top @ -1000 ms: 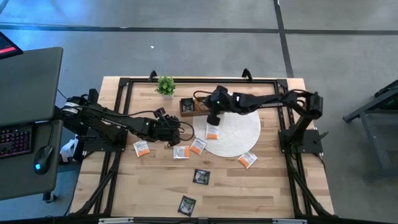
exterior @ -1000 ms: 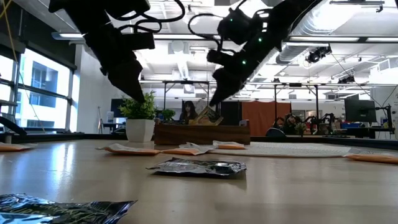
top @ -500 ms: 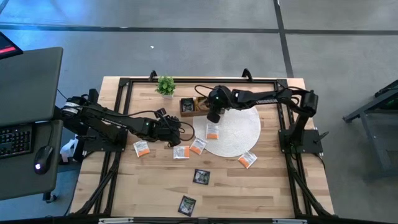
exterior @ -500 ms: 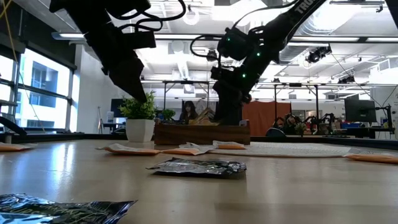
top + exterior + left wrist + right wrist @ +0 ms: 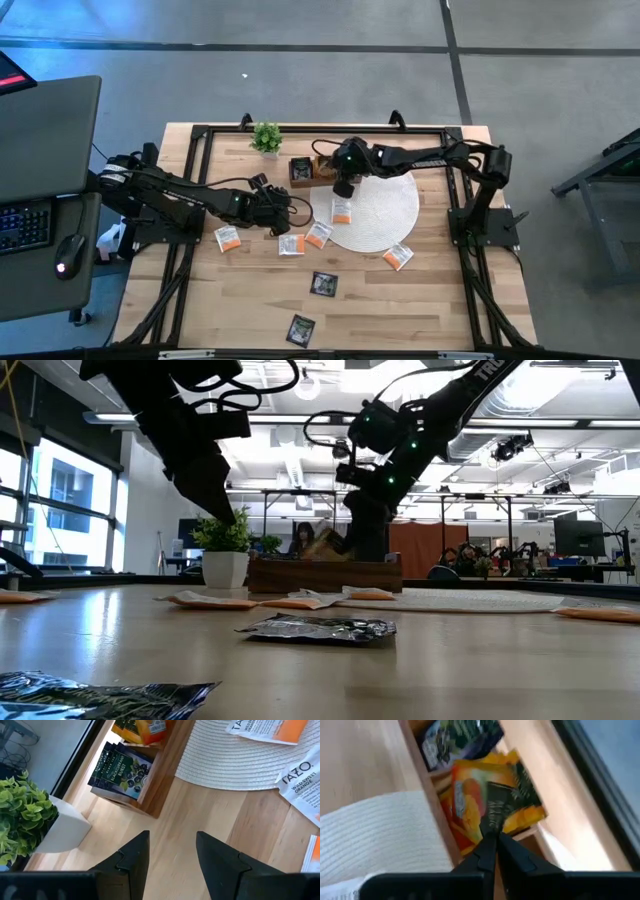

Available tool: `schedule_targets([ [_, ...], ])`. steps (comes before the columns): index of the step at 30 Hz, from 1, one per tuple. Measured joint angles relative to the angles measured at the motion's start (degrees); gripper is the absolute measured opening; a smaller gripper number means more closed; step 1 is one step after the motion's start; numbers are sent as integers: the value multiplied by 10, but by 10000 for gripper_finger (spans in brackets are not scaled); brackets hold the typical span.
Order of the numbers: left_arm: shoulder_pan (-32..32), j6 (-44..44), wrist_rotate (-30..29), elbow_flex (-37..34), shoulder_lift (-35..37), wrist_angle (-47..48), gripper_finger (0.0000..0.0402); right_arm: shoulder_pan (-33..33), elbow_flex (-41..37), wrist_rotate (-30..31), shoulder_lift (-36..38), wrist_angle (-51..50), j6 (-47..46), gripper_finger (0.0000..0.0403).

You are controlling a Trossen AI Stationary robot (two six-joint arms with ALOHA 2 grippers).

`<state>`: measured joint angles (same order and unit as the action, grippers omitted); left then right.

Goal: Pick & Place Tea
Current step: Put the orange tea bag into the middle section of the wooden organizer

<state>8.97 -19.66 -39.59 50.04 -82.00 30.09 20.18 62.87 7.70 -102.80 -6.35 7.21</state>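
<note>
Reading "TAZO" and "WILD SWEET ORANGE", white-and-orange tea sachets (image 5: 306,782) lie by the woven mat (image 5: 235,762); black ones (image 5: 122,770) read "BLACKCURRANT BURST". The right claw (image 5: 492,837) pinches a yellow sachet (image 5: 512,795) over the wooden tray (image 5: 160,780). The left claw (image 5: 170,855) hovers, fingers apart.

Open wood on near half of surface (image 5: 400,310), only two black sachets (image 5: 323,284) lying flat there. Mid strip cluttered w/ orange-white sachets (image 5: 291,244) beside round mat (image 5: 390,215). Far edge tight: plant pot (image 5: 266,140) just left of wooden tray (image 5: 305,170), right hand (image 5: 343,187) down over tray's yellow sachets (image 5: 490,800). Left hand (image 5: 285,212) blocking approach from left, bare wood betw. its fingers (image 5: 132,860) and tray.
</note>
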Motion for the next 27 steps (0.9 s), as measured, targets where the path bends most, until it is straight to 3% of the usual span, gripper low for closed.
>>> schedule_targets([
  [9, 0, 1, -1, 0, 0, -1, 158, 0, 34, -37, 18, -28, 172, 8],
  [16, 0, 1, -1, 0, 0, -3, 158, 4, 91, -31, 18, -159, 215, 3],
  [23, 0, 1, -2, 0, 0, -5, 158, 12, 108, -53, 10, -168, 235, 2],
  [27, 0, -1, -2, 0, 0, -5, 158, 12, 107, -30, -11, -185, 245, 1],
])
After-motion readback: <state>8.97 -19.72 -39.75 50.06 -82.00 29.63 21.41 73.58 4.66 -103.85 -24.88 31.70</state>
